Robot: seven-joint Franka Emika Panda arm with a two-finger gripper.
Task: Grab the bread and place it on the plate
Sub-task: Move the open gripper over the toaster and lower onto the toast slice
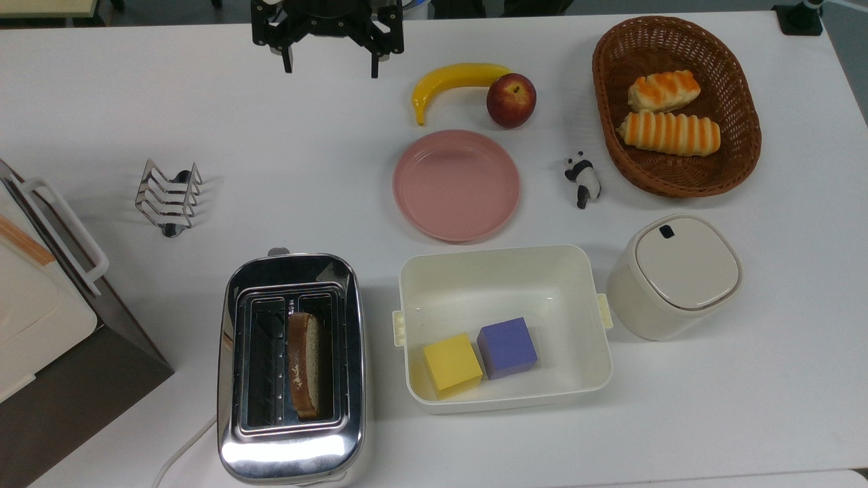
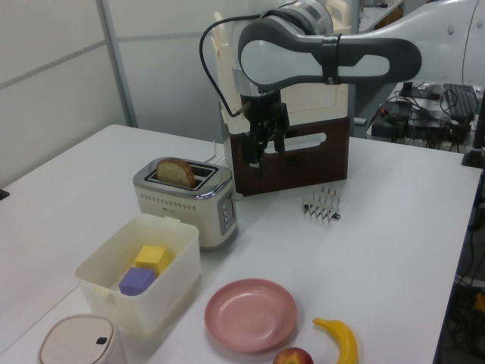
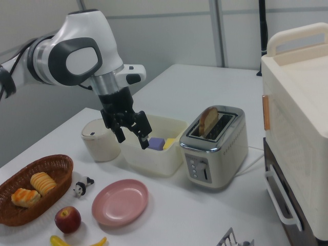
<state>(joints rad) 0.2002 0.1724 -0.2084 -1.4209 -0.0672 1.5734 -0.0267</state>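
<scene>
Approach step: the gripper [image 1: 330,66], released and empty above the bench [image 1: 102,115], must descend onto the bread [image 1: 304,364] upright in the toaster [image 1: 291,447], well left of the plate [image 1: 456,185] in the top view.

Top view looks straight down; left and right views face across, seemingly oppositely, sharing the toaster [image 2: 186,199].

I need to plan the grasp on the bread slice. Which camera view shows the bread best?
The right view: the bread stands upright in the toaster, its top and broad crumb face exposed. The left view shows its rounded top above the slot, smaller. The top view shows it edge-on, in the top view's right slot.
</scene>
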